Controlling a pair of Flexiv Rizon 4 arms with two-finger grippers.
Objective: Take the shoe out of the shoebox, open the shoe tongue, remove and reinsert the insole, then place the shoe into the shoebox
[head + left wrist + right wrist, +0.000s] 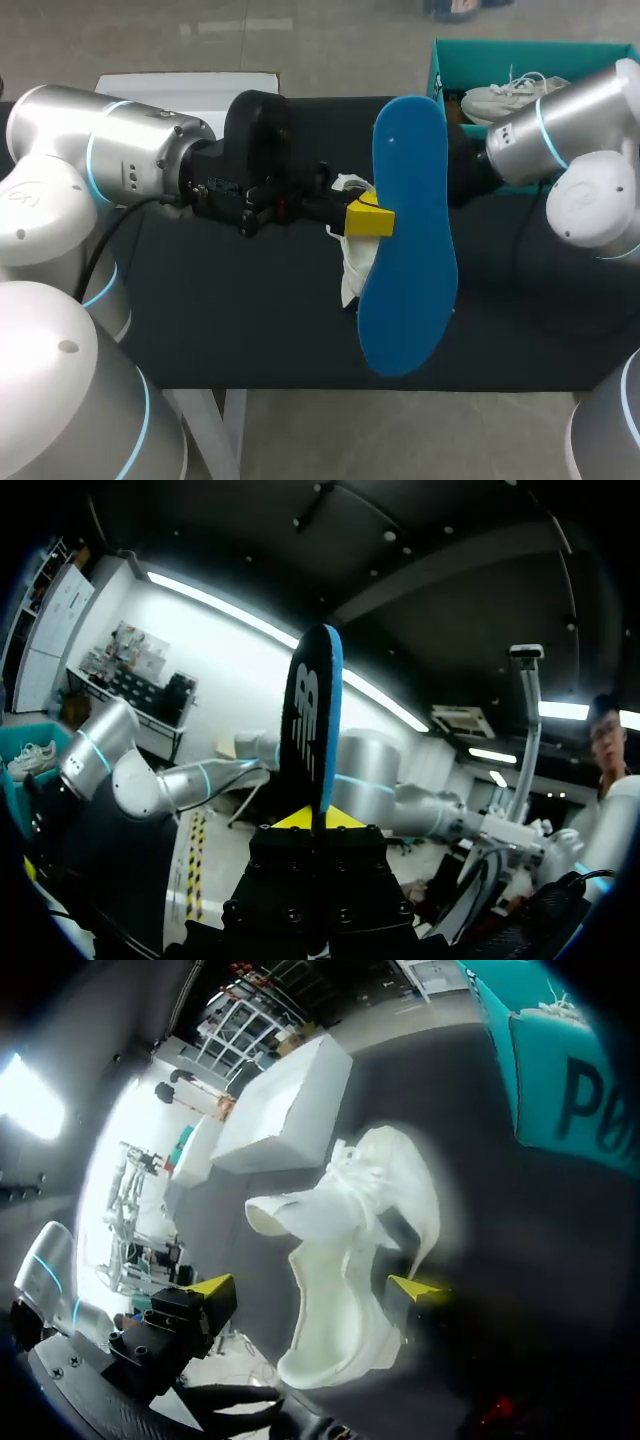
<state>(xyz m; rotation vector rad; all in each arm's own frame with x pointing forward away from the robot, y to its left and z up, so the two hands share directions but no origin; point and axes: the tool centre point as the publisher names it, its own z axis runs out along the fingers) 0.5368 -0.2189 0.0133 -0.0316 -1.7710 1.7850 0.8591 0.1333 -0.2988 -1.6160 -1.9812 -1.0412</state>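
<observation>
Blue insole (410, 235) fills the head view, raised well above the worktop (230, 310) and pinched near its edge by the left hand (368, 218). The yellow tips are closed on it from both sides, and the left wrist view shows it standing edge-on between them. Beneath it the white shoe (350, 1250) lies on the dark worktop, mouth gaping and tongue pulled up, between the widely spread fingers of the right hand (317, 1287). One tip is just beside the shoe's flank and the other stands clear, so that hand grips nothing. The teal shoebox (520, 45) sits at the far right of the worktop, with a second shoe (505, 98) inside. I judge the removal done and reinsertion next — that calls for tipping the insole toe-first into the mouth, with the right hand steadying the shoe.
</observation>
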